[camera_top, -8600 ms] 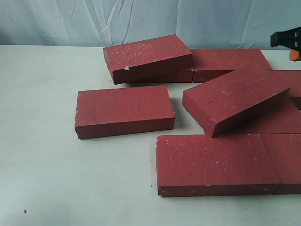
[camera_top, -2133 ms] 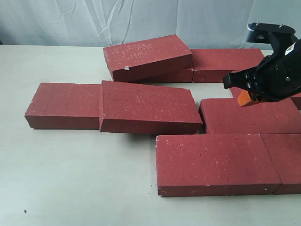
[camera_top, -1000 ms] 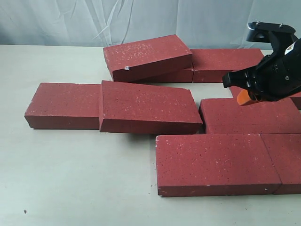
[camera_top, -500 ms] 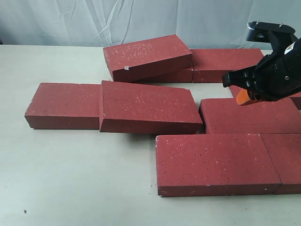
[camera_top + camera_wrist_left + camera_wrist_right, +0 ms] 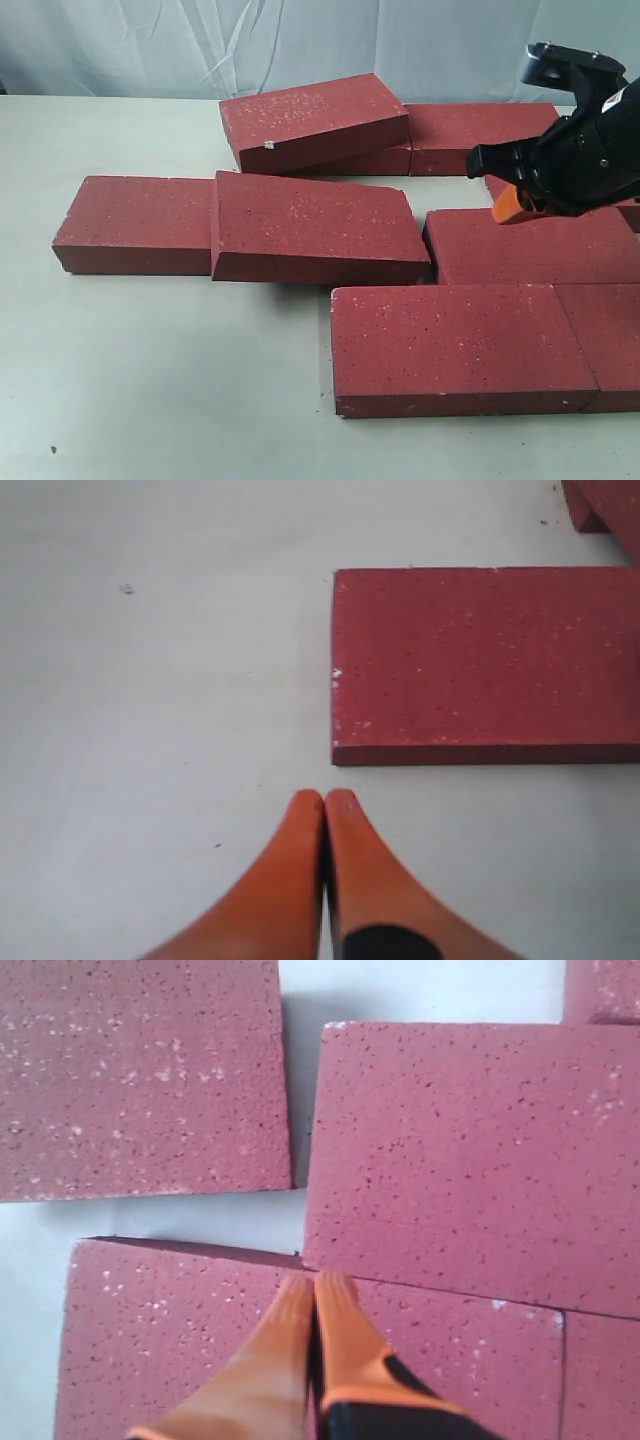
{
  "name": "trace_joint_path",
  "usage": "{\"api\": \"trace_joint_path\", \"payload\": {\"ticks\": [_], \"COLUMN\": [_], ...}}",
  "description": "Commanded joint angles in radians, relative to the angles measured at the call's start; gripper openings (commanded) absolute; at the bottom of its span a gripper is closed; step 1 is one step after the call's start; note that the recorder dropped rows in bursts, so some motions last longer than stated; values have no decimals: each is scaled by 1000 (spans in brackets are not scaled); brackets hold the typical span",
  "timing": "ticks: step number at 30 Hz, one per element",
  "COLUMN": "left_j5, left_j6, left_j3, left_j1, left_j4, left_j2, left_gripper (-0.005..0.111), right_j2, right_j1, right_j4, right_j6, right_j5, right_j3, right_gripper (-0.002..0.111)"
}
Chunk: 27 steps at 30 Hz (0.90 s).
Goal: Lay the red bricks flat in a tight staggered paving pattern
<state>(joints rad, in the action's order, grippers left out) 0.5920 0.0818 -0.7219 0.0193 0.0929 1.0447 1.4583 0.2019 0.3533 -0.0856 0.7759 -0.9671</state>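
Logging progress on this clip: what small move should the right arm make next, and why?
Probably shift the shut right gripper left and down onto the tilted middle brick to nudge it flat. Its left end rides up on the left brick, while the gripper hovers above the flat brick beside it.

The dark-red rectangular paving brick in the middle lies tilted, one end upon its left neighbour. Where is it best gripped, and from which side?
Probably across the two long sides of the tilted brick, near its middle, from above. Its left end lies on the neighbouring brick, whereas bare table shows along part of both long sides. The right gripper is shut and must open first.
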Motion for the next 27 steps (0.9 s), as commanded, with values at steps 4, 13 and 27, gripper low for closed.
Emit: {"api": "trace_joint_path", "payload": {"ticks": [4,13,27], "left_j5": [-7,-16,-81], "left_j6": [206,213,217], "left_j3": [-108,-269,-405], "left_j1": [-42,-143,-249], "left_j4": [234,261,274], "left_j2": [281,555,844], "left_gripper": [0,0,0], "right_j2": [-11,-11,-11], "right_j1": [-8,-8,-8], "right_j4": [85,67,67], "right_j6": [1,-1,-17], "right_j5": [40,36,26], "right_j3": [5,5,5], "right_gripper": [-1,-1,-1]}}
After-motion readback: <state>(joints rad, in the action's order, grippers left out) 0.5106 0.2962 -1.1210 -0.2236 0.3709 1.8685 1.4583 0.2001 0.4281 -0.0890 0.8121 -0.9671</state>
